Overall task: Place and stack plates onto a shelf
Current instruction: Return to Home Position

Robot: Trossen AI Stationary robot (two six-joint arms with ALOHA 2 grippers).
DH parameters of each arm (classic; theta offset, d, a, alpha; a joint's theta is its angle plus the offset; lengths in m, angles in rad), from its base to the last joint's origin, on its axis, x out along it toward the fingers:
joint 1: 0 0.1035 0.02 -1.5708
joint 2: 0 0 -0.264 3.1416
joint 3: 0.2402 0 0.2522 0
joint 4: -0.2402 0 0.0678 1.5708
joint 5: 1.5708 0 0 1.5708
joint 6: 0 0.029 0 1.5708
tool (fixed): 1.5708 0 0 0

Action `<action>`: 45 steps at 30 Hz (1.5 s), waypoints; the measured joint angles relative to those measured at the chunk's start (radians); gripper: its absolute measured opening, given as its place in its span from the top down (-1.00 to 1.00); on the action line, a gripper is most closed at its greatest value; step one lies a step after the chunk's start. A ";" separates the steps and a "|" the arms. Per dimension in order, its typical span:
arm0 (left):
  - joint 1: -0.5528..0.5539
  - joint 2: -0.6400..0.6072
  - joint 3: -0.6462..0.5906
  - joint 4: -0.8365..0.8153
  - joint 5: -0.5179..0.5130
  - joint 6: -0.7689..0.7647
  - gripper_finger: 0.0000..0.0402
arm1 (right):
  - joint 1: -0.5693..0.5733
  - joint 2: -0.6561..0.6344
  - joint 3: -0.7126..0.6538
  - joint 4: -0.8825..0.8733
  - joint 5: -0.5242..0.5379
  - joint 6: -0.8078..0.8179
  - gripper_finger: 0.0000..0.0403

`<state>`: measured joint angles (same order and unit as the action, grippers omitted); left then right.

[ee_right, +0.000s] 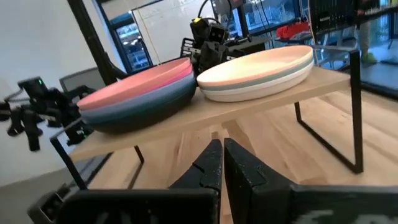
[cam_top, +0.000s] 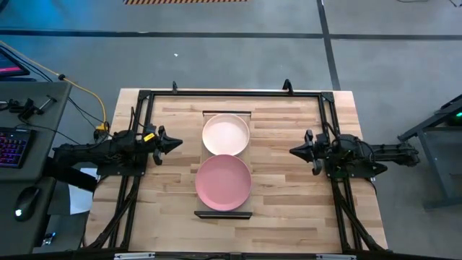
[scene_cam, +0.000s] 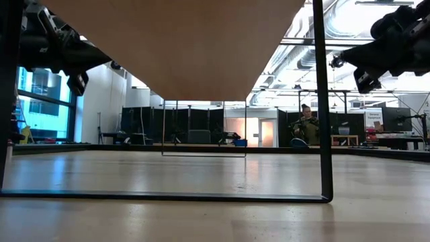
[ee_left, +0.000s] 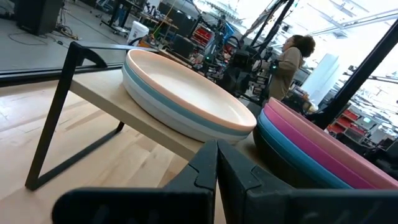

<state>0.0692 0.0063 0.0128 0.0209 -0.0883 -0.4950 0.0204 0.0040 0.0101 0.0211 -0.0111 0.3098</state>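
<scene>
Two stacks of plates stand side by side on the shelf (cam_top: 249, 152), a light-wood board on dark end rails in the middle of the table. The far stack (cam_top: 226, 133) has a peach plate on top, with mint and white rims showing below it in the left wrist view (ee_left: 186, 93). The near stack (cam_top: 224, 181) has a pink plate on top, over magenta, blue and darker rims (ee_right: 140, 93). My left gripper (cam_top: 175, 144) hovers shut, left of the shelf. My right gripper (cam_top: 294, 151) hovers shut on the shelf's right side. Neither touches anything.
A dark metal frame (cam_top: 231, 93) runs round the tabletop's edges. Bare wood lies between each gripper and the shelf and under the board (scene_cam: 201, 175). A keyboard and mouse sit on a side desk (cam_top: 22, 137) to the left. A person (scene_cam: 306, 124) sits far behind the table.
</scene>
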 joint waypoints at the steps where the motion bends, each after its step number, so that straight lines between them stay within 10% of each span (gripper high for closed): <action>1: 0.000 0.000 0.000 0.000 0.000 0.000 1.00 | 0.000 0.000 0.000 0.002 0.000 -0.022 1.00; 45: 0.000 -0.003 0.000 0.002 -0.001 0.000 1.00 | 0.000 0.003 -0.001 -0.005 0.010 0.136 1.00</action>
<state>0.0689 0.0036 0.0128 0.0227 -0.0891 -0.4950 0.0204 0.0071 0.0093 0.0158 -0.0010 0.4455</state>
